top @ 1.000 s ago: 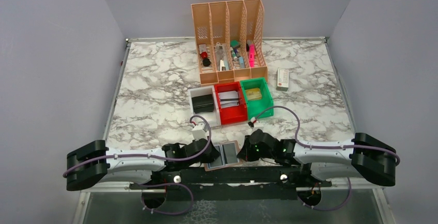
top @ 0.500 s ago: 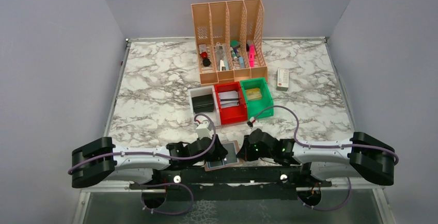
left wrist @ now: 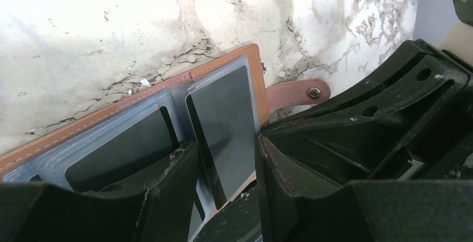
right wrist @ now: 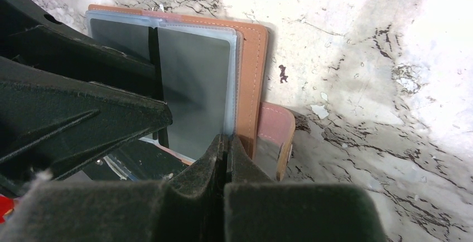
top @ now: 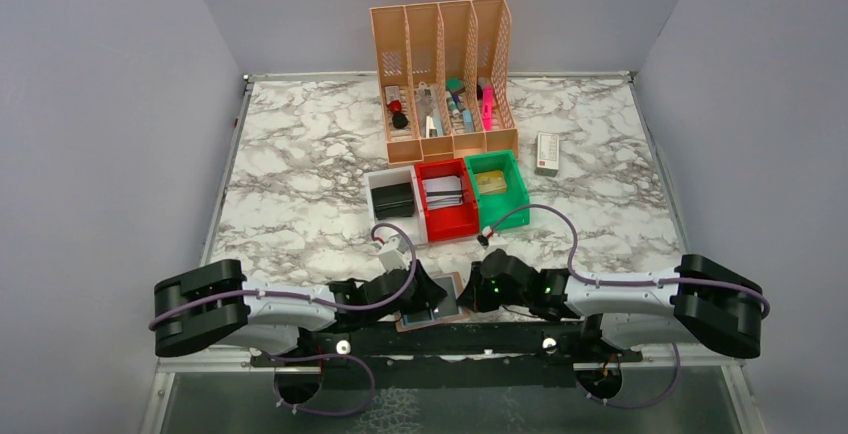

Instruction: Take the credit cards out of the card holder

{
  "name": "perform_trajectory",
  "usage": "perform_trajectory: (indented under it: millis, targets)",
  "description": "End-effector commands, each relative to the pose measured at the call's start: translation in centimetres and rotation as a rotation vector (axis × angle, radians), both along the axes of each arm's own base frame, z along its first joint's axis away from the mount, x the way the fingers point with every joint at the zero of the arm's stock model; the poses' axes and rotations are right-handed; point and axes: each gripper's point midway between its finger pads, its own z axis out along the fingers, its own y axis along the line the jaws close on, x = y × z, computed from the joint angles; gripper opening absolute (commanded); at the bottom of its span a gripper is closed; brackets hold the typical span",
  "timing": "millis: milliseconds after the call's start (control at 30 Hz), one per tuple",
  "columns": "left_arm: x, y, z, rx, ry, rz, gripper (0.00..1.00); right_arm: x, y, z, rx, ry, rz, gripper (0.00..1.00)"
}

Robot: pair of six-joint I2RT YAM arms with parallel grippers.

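The flat tan-brown stitched card holder (right wrist: 252,69) is lying open at the near edge of the white-and-grey marbled table (top: 300,154), between the 2 arms. Its clear plastic sleeves are showing 2 thin dark rectangular credit cards (left wrist: 223,122) side by side, both sitting inside their pockets. A brown snap strap (left wrist: 295,92) is sticking out from the holder's right side and resting on the table.

The left gripper (left wrist: 226,148) is hanging low over the holder with its black fingers parted. The sleeve nearest the strap and its card are showing in the gap, and the fingers are not clamping anything I can make out. The right gripper (right wrist: 226,144) is pressing its fingers fully together, tips sitting at the right edge of that same sleeve. Whether the plastic is being pinched between them cannot be told.

Farther back, a peach slotted desk organiser (top: 445,64) is standing with pens in it. 3 small bins, white (top: 372,194), red (top: 452,224) and green (top: 503,216), are sitting in a row before it. A small white box (top: 547,154) is lying to their right.
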Motion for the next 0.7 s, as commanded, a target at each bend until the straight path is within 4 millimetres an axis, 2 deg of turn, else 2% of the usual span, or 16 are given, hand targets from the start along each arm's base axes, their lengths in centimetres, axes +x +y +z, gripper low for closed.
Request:
perform_trajectory:
  millis: [0, 300, 467, 567, 667]
  targets:
    - [-2.0, 4.1, -5.6, 0.188, 0.111, -0.002, 0.45, -0.5, 0.0, -0.8, -0.025, 0.017, 0.033, 0.01]
    - [-1.7, 3.5, -5.3, 0.186, 0.094, -0.005, 0.22, -0.4, -0.4, -1.5, -0.064, 0.024, 0.016, 0.01]
    - [-1.7, 3.7, -4.9, 0.168, 0.084, -0.004, 0.21, -0.3, -0.9, -1.8, -0.086, 0.025, 0.002, 0.01]
    - [-1.7, 3.3, -4.1, 0.144, 0.068, -0.028, 0.29, -0.4, -1.1, -2.0, -0.093, 0.03, -0.002, 0.01]
    - [-2.2, 2.5, -3.3, 0.115, 0.056, -0.084, 0.3, -0.4, -1.0, -2.1, -0.094, 0.031, -0.001, 0.01]
